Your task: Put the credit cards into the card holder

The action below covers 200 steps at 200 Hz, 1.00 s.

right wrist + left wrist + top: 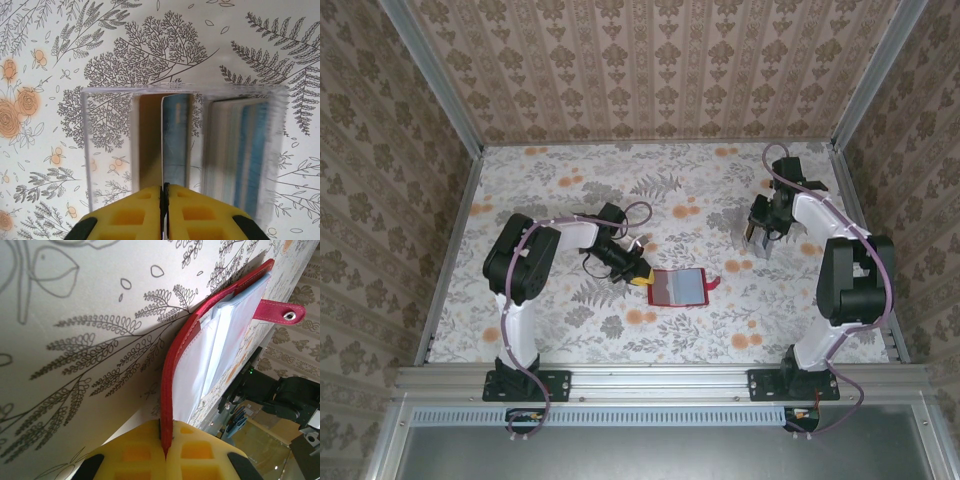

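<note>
The red card holder point(678, 287) lies open on the table's middle, its greyish see-through pockets point(215, 345) facing up and its snap strap point(282, 312) sticking out on the right side. My left gripper point(165, 440) is shut on the holder's red edge point(172, 385), and it sits at the holder's left side point(638, 272). At the back right, my right gripper point(756, 222) points down into a small clear plastic box point(107, 150). It point(164, 192) is closing on one blue credit card point(176, 140), standing edge-on inside the box. Several more cards point(245, 150) stand in the box's right part.
The flowered tabletop point(620, 190) runs to papered walls at the back and both sides. A metal rail point(660, 378) crosses the near edge by the arm bases. The right arm's base point(285, 395) stands beyond the holder in the left wrist view.
</note>
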Each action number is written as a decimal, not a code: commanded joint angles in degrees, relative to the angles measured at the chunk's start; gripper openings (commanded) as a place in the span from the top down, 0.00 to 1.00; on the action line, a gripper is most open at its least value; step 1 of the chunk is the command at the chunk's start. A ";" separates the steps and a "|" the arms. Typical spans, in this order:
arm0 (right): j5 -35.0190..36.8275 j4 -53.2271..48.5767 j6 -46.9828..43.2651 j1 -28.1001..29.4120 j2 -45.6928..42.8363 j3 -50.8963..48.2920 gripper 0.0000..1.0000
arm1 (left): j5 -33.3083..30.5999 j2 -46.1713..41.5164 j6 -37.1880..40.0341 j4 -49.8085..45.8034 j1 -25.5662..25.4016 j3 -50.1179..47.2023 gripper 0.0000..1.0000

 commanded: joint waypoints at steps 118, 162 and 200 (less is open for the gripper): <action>-5.13 -10.26 -12.89 -0.19 -20.96 -5.98 1.00 | -0.54 -2.77 -1.10 -0.36 0.66 0.25 0.83; -21.93 -0.01 -8.45 4.90 -31.37 -18.94 1.00 | -1.55 -4.09 -0.99 -1.00 0.83 -1.92 0.83; -31.94 12.31 -4.50 14.17 -27.48 -26.52 1.00 | -2.30 -5.14 -1.28 -0.35 0.92 -3.97 0.84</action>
